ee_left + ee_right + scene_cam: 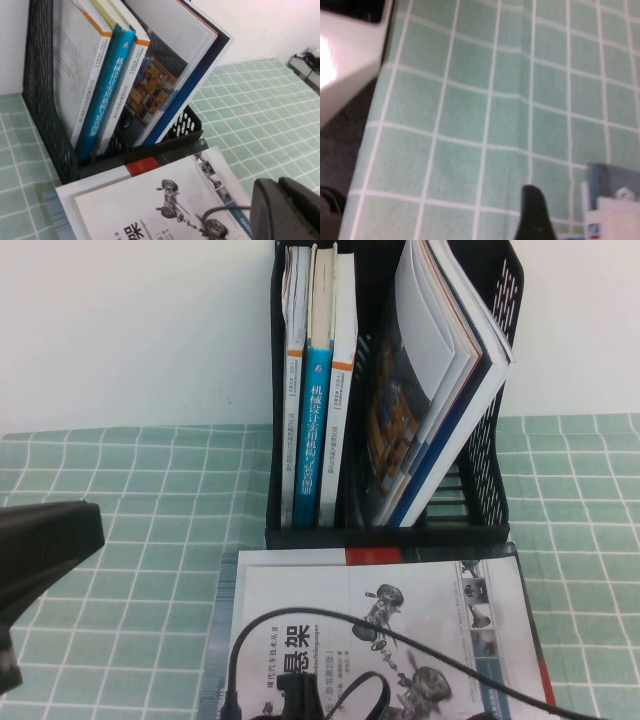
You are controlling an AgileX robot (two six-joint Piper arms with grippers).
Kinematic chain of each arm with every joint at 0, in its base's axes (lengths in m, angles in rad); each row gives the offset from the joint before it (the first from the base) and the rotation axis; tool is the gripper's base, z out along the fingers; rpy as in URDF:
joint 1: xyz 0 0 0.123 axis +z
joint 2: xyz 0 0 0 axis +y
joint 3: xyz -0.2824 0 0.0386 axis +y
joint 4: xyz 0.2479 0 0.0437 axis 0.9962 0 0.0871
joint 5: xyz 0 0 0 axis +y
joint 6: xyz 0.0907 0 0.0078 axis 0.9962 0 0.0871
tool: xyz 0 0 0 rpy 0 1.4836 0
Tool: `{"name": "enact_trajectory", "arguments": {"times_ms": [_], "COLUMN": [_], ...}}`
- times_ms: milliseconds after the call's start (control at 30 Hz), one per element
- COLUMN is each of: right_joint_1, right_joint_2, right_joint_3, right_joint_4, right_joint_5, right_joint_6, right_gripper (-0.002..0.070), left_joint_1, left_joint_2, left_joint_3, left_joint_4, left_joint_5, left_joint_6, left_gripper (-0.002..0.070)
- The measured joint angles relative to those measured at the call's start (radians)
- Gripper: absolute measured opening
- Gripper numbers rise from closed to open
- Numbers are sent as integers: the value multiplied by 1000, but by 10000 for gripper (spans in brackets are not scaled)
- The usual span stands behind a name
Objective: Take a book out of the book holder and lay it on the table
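The black mesh book holder (pixel 490 470) stands at the back of the table. Upright books fill its left compartment, one with a blue spine (pixel 317 430), and thin books (pixel 430 390) lean in its right compartment. A white book (pixel 400 630) with a car-part drawing lies flat on other books in front of the holder. My right gripper (pixel 560 227) is at that book's edge and open: one dark finger (pixel 532 215) stands clear of the book corner (pixel 615 205), holding nothing. My left gripper (pixel 287 210) hangs shut at the left, away from the books.
A black cable (pixel 400 635) from my right arm loops over the flat book. The green checked tablecloth (pixel 120 500) covers the table. Its edge and a white body (pixel 345 65) show in the right wrist view. A white wall stands behind the holder.
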Motion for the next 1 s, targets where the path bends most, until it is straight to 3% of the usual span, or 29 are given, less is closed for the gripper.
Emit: {"name": "enact_trajectory", "arguments": {"times_ms": [100,267,333,533,800,1000], "right_joint_1": [0,0,0,0,0,0], "right_joint_2": [-56,-225,-315,-575,-833,-1033], "right_joint_3": [0,0,0,0,0,0], "right_joint_4": [-1,-2,-2,61,493,855], "right_joint_5": [0,91,157,456,1114,1187], "right_joint_6": [14,23,32,-39,-667,-962], "right_gripper": [380,92,43,6,4,3], "left_joint_1": [0,0,0,0,0,0], "left_joint_2": [-4,-55,-89,-230,-367,-380], "left_joint_3": [0,0,0,4,111,275], "left_joint_4": [7,80,133,251,201,98], "left_joint_5": [0,0,0,7,63,25], "left_joint_6": [28,51,55,56,57,62], "left_gripper": [-3,-3,-3,-3,-3,-3]}}
